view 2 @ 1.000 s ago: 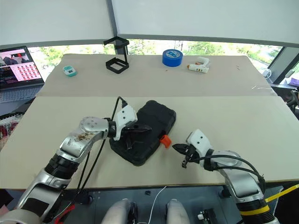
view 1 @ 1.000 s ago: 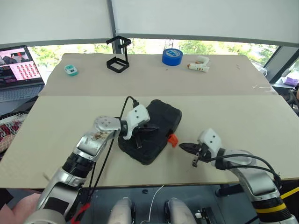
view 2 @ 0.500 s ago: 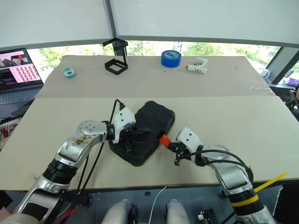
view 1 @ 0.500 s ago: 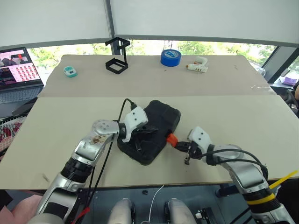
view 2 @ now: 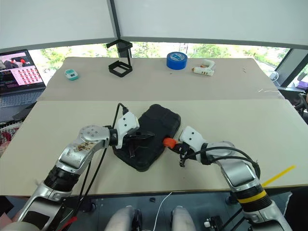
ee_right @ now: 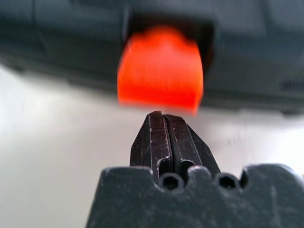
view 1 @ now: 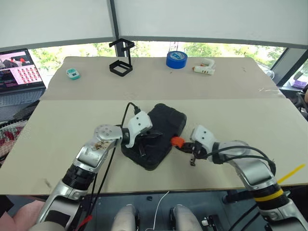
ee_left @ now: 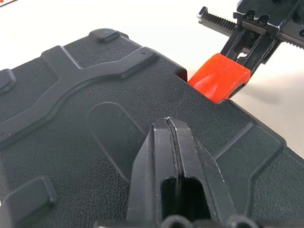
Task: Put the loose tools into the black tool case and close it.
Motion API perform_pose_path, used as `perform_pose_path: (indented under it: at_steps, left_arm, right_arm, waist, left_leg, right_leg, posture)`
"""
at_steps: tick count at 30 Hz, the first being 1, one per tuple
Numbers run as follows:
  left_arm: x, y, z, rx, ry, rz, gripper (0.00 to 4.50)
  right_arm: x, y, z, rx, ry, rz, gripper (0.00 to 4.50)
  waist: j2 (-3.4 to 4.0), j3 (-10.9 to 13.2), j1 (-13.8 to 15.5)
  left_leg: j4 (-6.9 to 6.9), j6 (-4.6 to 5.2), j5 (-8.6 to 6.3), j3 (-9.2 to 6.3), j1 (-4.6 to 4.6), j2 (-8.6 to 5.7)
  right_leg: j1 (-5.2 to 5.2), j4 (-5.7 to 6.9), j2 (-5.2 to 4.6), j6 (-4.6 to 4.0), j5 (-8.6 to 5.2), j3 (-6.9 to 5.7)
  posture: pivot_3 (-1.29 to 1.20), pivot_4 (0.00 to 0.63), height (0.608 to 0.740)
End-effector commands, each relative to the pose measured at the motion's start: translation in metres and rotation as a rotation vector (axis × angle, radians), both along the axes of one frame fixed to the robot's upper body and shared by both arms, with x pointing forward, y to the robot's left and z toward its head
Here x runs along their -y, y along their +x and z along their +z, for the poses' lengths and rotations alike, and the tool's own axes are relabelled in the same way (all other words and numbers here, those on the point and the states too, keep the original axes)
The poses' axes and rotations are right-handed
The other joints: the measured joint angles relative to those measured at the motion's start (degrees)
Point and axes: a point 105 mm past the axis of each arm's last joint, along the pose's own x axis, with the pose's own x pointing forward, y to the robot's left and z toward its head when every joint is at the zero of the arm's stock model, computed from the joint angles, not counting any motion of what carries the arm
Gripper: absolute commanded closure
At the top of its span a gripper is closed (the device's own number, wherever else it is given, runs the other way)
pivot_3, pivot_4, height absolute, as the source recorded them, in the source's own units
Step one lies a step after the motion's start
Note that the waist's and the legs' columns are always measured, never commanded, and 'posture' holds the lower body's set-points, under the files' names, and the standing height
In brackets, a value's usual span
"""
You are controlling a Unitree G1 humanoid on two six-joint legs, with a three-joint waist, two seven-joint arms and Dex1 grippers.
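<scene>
The black tool case (view 1: 166,120) lies shut in the middle of the table, with its orange latch (view 1: 177,141) sticking out on the side toward my right arm. My left gripper (view 1: 153,137) is shut and rests on the textured lid (ee_left: 95,95), its tip (ee_left: 167,124) touching the shell. My right gripper (view 1: 186,146) is shut with nothing in it. Its tip (ee_right: 163,116) sits just in front of the latch (ee_right: 160,66), at or very near its outer face. The loose tools are out of view.
Along the far edge of the table stand a black wire-frame stand (view 1: 121,60), a blue tape roll (view 1: 177,58) and a white glue gun (view 1: 204,68). A small teal device (view 1: 73,73) lies at the far left. A laptop (view 1: 19,72) sits beyond the left edge.
My right gripper has turned at the wrist and its tip has closed the small gap to the orange latch. The left gripper has stayed on the lid.
</scene>
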Motion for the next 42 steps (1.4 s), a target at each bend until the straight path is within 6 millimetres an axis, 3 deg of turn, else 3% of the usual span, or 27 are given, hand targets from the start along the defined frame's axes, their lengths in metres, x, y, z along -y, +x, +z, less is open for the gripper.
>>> perform_pose_path:
  at_steps: [1,5,8,24,35,42]
  left_arm:
    - [-0.011,-0.006,-0.039,-0.142,0.087,0.041,4.49]
    - [-0.011,-0.006,-0.040,-0.147,0.091,0.039,4.49]
    - [-0.010,-0.005,-0.041,-0.150,0.090,0.036,4.49]
    - [-0.009,-0.003,-0.040,-0.149,0.083,0.043,4.49]
    - [-0.011,-0.003,-0.041,-0.150,0.083,0.051,4.49]
    - [-0.007,-0.003,-0.041,-0.149,0.082,0.042,4.49]
  right_arm:
    - [0.011,-0.004,0.032,0.075,0.052,-0.010,4.50]
    - [0.013,-0.012,0.057,0.077,0.151,-0.001,4.50]
    - [0.013,-0.013,0.062,0.078,0.152,0.003,4.50]
    - [-0.002,-0.005,0.039,0.052,0.131,0.031,4.50]
    - [0.009,-0.013,0.064,0.081,0.114,0.063,4.50]
    - [0.003,-0.006,0.056,0.075,0.106,0.069,4.50]
  waist:
    - [0.04,-0.02,0.08]
    - [0.08,-0.06,0.08]
    - [0.08,-0.08,0.11]
    - [0.11,-0.12,0.19]
    - [0.11,-0.13,0.20]
    - [0.12,-0.13,0.19]
  left_leg:
    - [0.00,0.00,0.00,0.00,0.01,0.00]
    - [-0.01,0.00,0.00,-0.02,0.08,0.02]
    - [-0.02,0.02,-0.01,-0.04,0.10,0.02]
    - [-0.01,0.02,-0.01,-0.05,0.13,0.01]
    - [-0.01,0.03,-0.02,-0.08,0.15,0.03]
    - [-0.02,0.03,-0.02,-0.07,0.17,0.03]
  right_leg:
    - [0.01,0.00,0.00,0.00,0.00,0.00]
    - [0.08,0.00,0.00,0.00,0.00,0.00]
    - [0.11,-0.03,0.01,-0.01,-0.01,-0.01]
    - [0.18,-0.06,0.00,-0.01,-0.01,-0.03]
    - [0.21,-0.07,0.00,-0.01,-0.01,-0.03]
    - [0.23,-0.09,0.00,-0.01,-0.01,-0.04]
  posture:
    - [0.00,0.150,0.740]
    - [0.00,0.150,0.740]
    - [0.00,0.150,0.740]
    - [0.00,0.150,0.740]
    - [0.00,0.150,0.740]
    - [0.00,0.150,0.740]
